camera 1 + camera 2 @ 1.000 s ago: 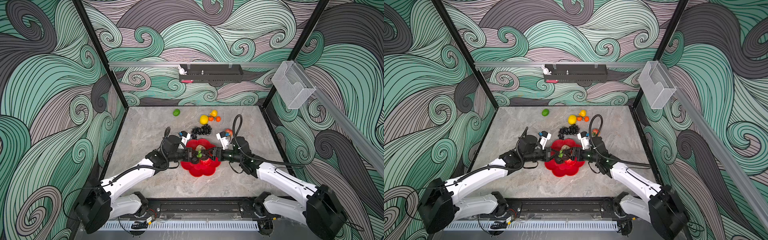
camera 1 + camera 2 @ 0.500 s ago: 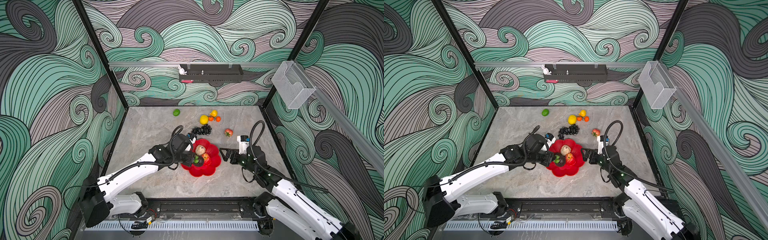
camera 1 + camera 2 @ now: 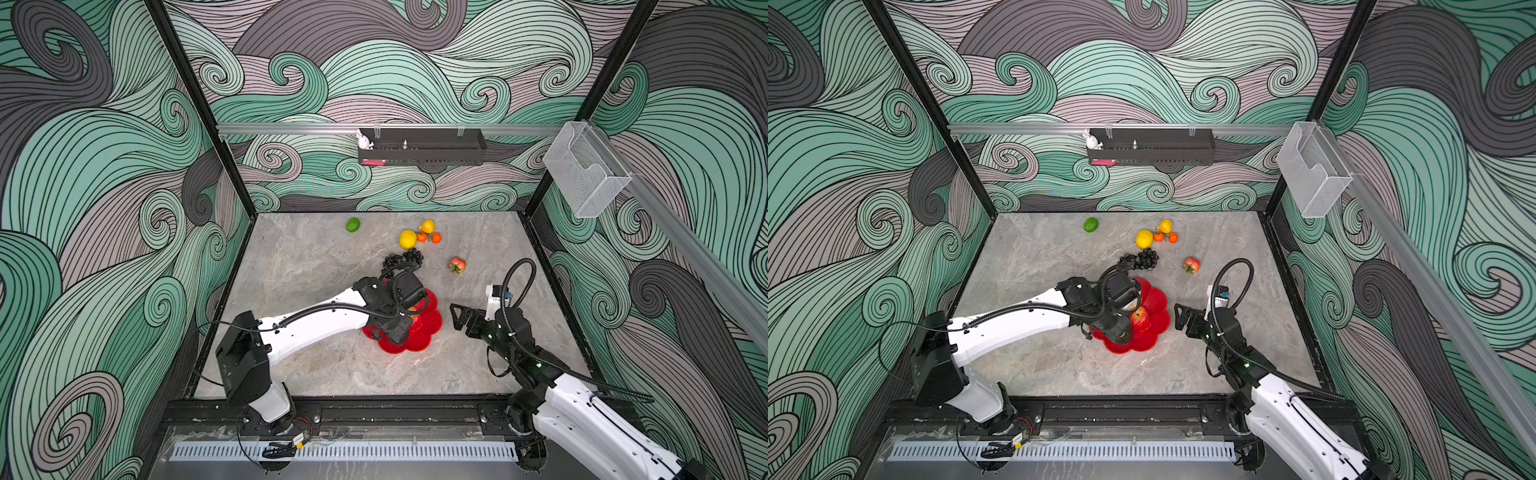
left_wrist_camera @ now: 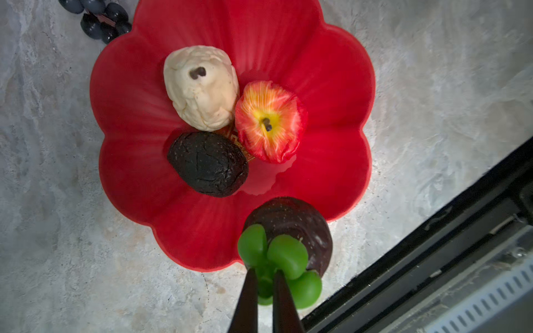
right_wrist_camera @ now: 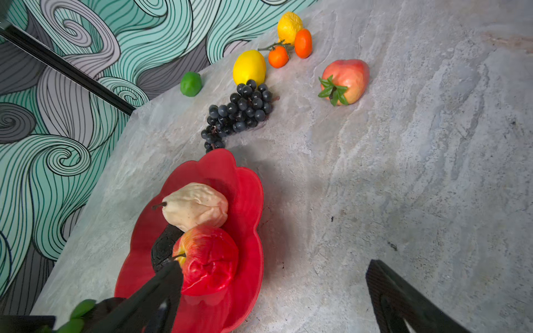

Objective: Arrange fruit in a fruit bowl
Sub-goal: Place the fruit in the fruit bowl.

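Grey stone-look tabletop (image 3: 311, 266) within wave-patterned walls. Red scalloped fruit bowl (image 4: 331, 86) mid-table, holding pear (image 4: 200, 89), apple (image 4: 269, 121) and avocado (image 4: 207, 164). Left gripper (image 4: 264, 272) clamped on green calyx of mangosteen (image 4: 291, 219) above bowl's rim; right gripper (image 3: 456, 318) beside bowl, jaws wide apart, empty. Best lowered into bare hollow next to avocado before release, given shallow rim and thin calyx grip. Grapes (image 5: 239, 112) just outside bowl.

We've got bare tabletop (image 3: 478, 365) between the right gripper (image 3: 454, 318) and the fruit bowl (image 3: 432, 324), a clear lane in. The left arm (image 3: 316, 324) hangs over the bowl's left half, and the grape bunch (image 3: 405, 258) crowds its far rim.
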You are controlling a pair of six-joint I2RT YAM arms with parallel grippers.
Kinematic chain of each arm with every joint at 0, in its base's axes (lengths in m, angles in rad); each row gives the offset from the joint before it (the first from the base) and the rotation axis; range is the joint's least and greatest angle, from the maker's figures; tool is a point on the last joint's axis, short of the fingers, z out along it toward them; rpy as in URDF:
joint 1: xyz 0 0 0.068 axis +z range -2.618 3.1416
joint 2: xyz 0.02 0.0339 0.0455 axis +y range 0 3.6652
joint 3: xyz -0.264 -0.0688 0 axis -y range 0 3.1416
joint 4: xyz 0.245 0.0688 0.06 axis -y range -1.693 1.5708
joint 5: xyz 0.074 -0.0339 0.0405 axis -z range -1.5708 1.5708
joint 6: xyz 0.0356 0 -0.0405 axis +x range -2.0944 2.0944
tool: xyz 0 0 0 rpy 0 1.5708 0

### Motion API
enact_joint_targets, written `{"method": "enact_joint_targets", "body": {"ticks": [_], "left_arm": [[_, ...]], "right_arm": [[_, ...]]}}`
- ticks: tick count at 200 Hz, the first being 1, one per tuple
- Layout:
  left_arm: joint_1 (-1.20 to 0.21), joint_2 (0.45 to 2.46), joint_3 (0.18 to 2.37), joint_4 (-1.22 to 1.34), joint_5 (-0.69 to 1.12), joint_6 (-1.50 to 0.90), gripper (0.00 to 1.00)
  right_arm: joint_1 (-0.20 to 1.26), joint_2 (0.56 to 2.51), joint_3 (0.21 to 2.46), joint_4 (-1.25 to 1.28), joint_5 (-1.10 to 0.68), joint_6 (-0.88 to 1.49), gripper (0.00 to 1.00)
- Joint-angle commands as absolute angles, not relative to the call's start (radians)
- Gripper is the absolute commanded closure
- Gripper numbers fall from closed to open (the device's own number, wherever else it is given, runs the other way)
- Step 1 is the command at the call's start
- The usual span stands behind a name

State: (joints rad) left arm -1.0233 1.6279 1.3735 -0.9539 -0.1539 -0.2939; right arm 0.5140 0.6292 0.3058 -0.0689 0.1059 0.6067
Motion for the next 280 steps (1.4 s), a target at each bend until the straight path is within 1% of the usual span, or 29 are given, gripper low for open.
{"method": "enact_joint_targets", "body": {"ticks": [1,121,164,215,237,248,264,280], "left_arm": [[-1.036,1.679,1.447,-1.052,-0.230,-0.262,1.00],[-1.039,1.848,1.535,-1.056,-0.233,-0.240,1.00],[-1.039,1.890,1.538,-1.040,-0.233,-0.236,1.00],[-1.037,1.901,1.535,-1.035,-0.285,-0.243,1.00],[-1.039,1.905,1.531,-1.034,-0.286,-0.244,0.95],[-1.039,1.905,1.530,-1.031,-0.282,-0.244,0.90],[-1.038,1.900,1.522,-1.021,-0.267,-0.240,0.80],[-1.038,1.892,1.516,-1.013,-0.251,-0.236,0.75]], "right_arm": [[0.508,0.606,0.285,-0.030,0.127,0.614,0.00],[0.508,0.607,0.273,-0.007,0.118,0.621,0.00],[0.508,0.607,0.273,-0.005,0.114,0.621,0.00],[0.508,0.607,0.272,-0.004,0.112,0.621,0.00],[0.508,0.607,0.272,-0.004,0.112,0.621,0.00],[0.507,0.607,0.272,-0.006,0.112,0.621,0.00],[0.508,0.607,0.272,-0.003,0.112,0.620,0.00],[0.507,0.611,0.272,-0.003,0.110,0.620,0.00]]}}
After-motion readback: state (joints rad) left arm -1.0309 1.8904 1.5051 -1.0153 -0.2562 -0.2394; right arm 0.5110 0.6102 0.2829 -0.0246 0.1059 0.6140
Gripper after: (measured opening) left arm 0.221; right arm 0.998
